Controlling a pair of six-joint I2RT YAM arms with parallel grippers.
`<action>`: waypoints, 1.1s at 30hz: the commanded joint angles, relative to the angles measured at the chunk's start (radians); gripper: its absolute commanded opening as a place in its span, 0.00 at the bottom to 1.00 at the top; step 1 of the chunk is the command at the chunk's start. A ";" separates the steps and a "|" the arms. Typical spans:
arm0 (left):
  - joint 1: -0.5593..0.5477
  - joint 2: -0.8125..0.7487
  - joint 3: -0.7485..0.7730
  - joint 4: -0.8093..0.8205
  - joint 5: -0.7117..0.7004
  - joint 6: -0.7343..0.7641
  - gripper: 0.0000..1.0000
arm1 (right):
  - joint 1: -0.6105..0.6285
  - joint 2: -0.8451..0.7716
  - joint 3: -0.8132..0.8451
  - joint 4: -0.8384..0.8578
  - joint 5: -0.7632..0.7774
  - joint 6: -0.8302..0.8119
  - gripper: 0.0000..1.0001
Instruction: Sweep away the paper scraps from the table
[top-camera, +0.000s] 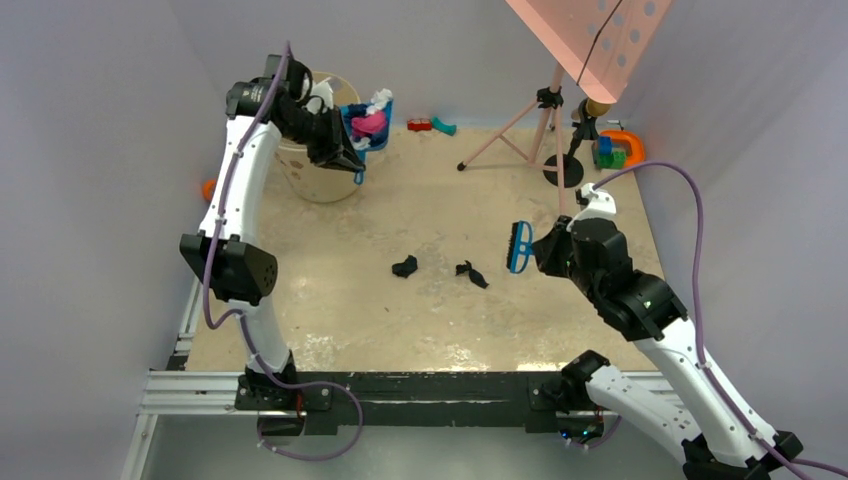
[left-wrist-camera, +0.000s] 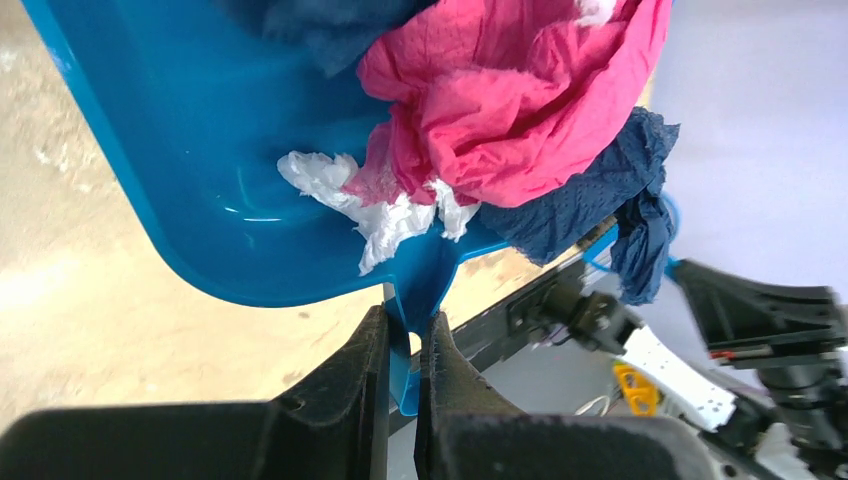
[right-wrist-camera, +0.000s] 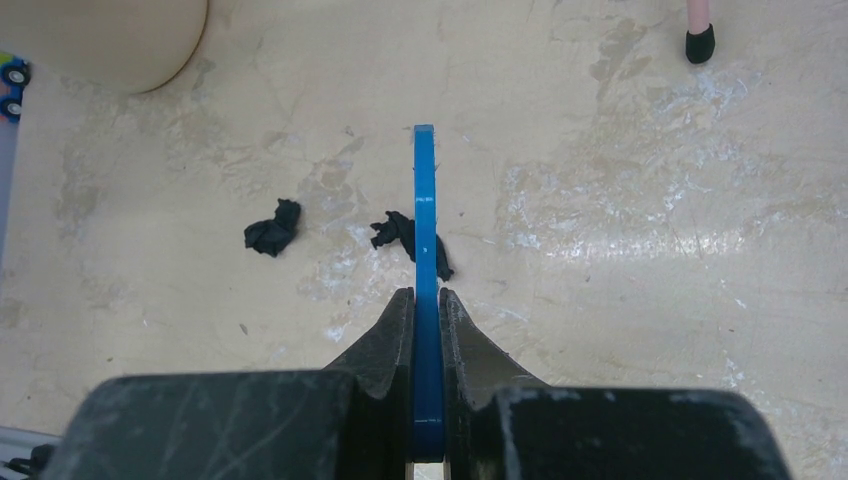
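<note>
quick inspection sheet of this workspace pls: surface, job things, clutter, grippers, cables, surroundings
Surface: table beige, mottled, with glossy patches.
Job's things: two black scraps loose mid-table; pink, navy and white scraps in the dustpan, held up by the left gripper.
Clutter: blocks, toys and a stand at the far edge.
Grippers: left gripper jaws shut on the dustpan handle; right gripper jaws shut on the brush.
Cables: purple cables loop along both arms.
Surroundings: plain walls; pink panel overhead.
</note>
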 joint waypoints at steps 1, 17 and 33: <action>0.068 0.034 0.094 0.124 0.175 -0.132 0.00 | -0.002 -0.006 0.037 0.004 -0.020 -0.006 0.00; 0.254 0.042 -0.248 0.988 0.555 -0.823 0.00 | -0.003 0.027 0.030 0.030 -0.069 0.015 0.00; 0.298 0.081 -0.709 2.406 0.398 -1.930 0.01 | -0.002 0.017 0.011 0.041 -0.090 0.027 0.00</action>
